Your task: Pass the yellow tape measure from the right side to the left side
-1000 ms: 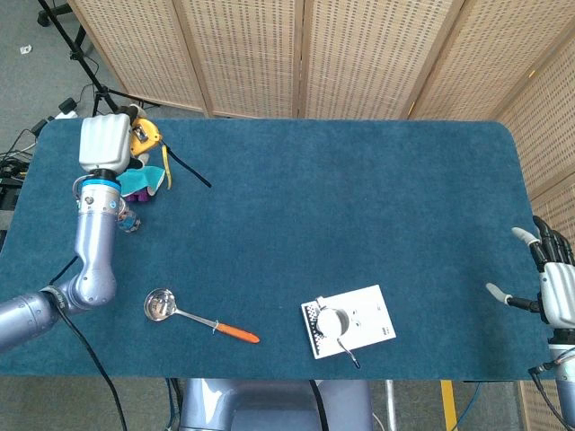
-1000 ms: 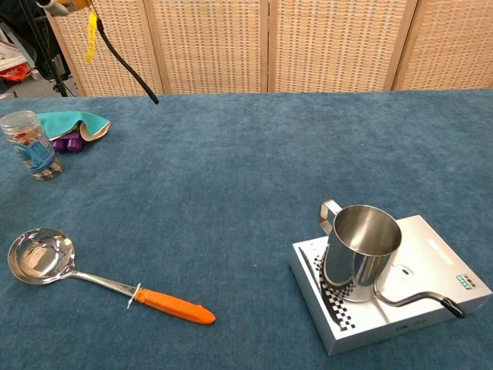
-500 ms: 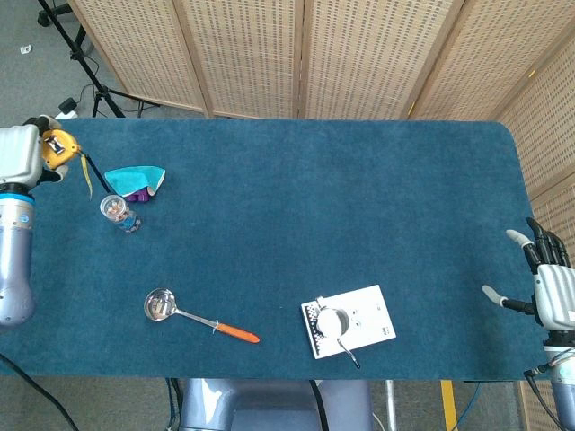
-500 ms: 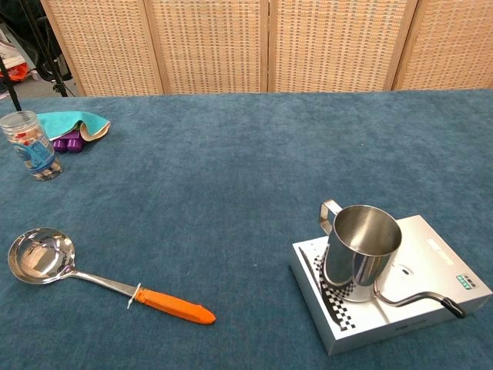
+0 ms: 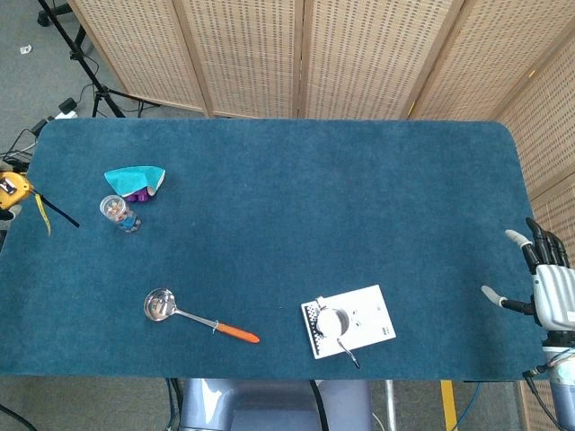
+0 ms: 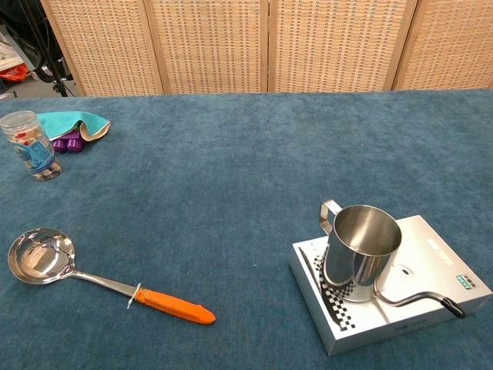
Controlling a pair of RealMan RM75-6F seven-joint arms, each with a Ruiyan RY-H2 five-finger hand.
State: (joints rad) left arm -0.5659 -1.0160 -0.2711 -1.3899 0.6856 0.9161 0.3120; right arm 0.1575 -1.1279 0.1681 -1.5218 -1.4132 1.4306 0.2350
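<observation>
Yellow tape measure (image 5: 11,189) sits at the far left frame edge of the head view, just off the tabletop (image 5: 287,180) edge w/ a yellow strip and black strap trailing from it; the left robot hand holds it, only its fingertips visible. Right robot hand (image 5: 544,289) hovers at the opposite end, over the tabletop's right edge, fingers spread, holding nothing, well apart from the tape. Between them: ladle (image 5: 193,317) w/ orange handle, steel mug (image 5: 331,321) on a white scale (image 5: 370,316), small jar (image 5: 115,211) beside a teal cloth (image 5: 133,177).
</observation>
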